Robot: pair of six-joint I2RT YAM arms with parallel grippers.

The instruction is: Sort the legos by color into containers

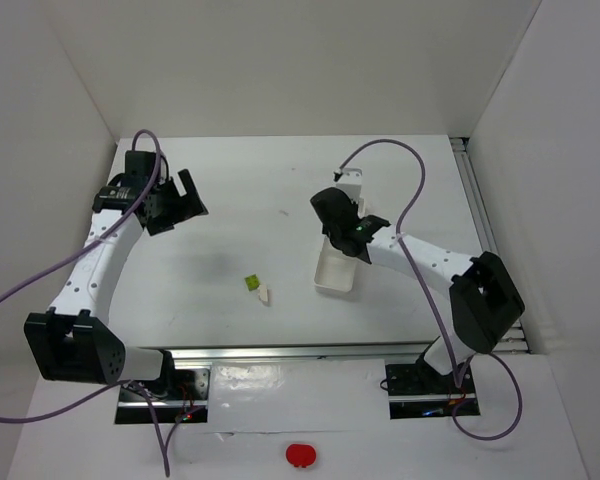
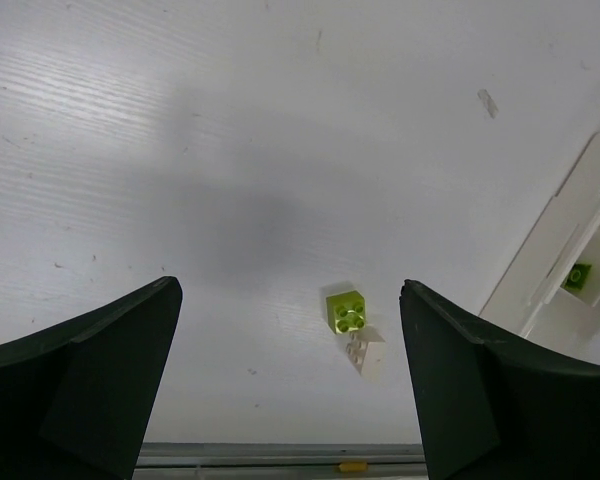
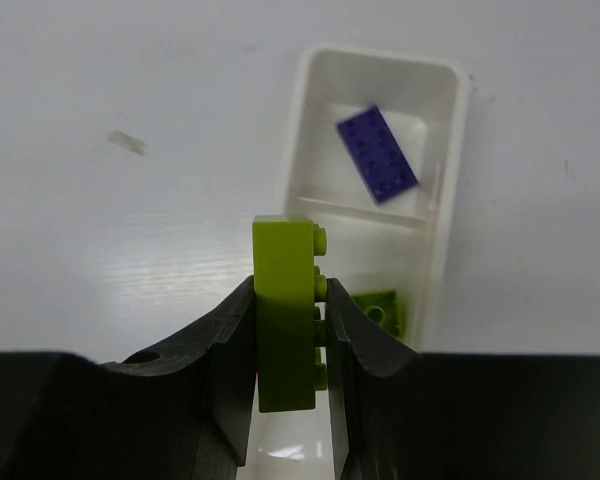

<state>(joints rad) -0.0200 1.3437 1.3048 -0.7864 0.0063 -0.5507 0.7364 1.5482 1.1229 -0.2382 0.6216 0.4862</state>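
Lime-green brick (image 3: 285,310), dark purple brick (image 3: 378,155) and off-white brick (image 2: 368,353); white tray (image 3: 325,140); black fingers (image 3: 225,380).

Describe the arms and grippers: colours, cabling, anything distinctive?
Left arm and right arm: white links, boxy black joint housings. Left gripper and right gripper: black, wedge-shaped fingers. A purple cable loops along each arm.

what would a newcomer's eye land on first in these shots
The right gripper pinches a lime-green brick above the white tray, whose far compartment holds a dark purple brick and the next one a second green brick. Out on the table, a small green brick and an off-white brick lie side by side. The left gripper is open, off to the side of them.
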